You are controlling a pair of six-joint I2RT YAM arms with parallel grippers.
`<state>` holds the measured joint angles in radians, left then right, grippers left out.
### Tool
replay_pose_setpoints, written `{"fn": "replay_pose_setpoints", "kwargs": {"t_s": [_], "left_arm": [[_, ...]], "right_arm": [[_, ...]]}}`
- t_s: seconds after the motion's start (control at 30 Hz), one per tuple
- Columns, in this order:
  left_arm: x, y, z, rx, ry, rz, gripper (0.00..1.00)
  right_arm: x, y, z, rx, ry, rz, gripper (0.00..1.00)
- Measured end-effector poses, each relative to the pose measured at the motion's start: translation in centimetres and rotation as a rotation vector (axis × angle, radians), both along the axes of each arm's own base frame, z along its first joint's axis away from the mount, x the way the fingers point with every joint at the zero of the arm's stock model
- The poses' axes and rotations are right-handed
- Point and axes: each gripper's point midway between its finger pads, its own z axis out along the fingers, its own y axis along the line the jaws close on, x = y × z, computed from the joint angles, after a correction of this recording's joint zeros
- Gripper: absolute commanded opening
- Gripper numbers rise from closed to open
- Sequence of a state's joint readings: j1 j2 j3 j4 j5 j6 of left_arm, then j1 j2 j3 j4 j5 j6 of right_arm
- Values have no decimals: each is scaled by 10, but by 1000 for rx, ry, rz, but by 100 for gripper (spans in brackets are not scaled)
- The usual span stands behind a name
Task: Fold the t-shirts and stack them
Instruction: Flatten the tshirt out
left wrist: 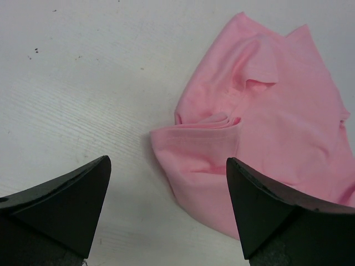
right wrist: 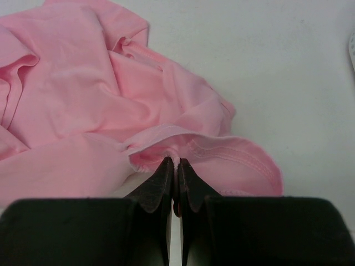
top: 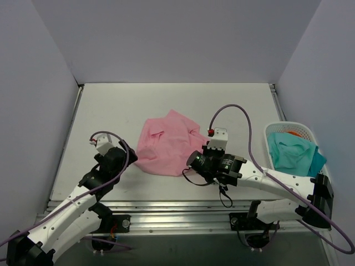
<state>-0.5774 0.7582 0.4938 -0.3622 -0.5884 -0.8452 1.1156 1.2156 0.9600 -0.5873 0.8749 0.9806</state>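
Pink t-shirt (right wrist: 83, 111) edge in closed right tool (right wrist: 176, 169).

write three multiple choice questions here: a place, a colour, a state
1. Where is the white plastic lattice basket? A) far left B) far right C) between the arms' bases
2. What colour is the large soft cloth in it? A) teal B) yellow C) black
3. The right gripper is: A) open over bare table B) shut on the hem of the light pink cloth t-shirt C) holding the basket

B, seen at right from above; A, plainly teal; B, wrist view shows the pinch.
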Motion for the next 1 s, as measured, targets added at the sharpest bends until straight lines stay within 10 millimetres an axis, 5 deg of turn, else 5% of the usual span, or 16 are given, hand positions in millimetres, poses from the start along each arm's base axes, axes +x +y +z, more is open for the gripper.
{"fn": "replay_pose_setpoints", "kwargs": {"t_s": [0.17,0.47,0.7,0.87,1.0], "left_arm": [[17,-23,2,-35,-18,-61,94],[91,-120,-25,0,76,-317,95],[90,-134,-61,16,129,-381,96],[89,-137,-55,12,115,-389,97],[81,-138,-30,32,65,-390,97]], "right_arm": [[-1,-3,-1,10,0,-11,0],[-1,-3,-9,-3,6,-25,0],[-3,-7,-15,-17,13,-26,0],[-4,-9,-15,-12,11,-27,0],[-4,-10,-15,-12,11,-27,0]]}}
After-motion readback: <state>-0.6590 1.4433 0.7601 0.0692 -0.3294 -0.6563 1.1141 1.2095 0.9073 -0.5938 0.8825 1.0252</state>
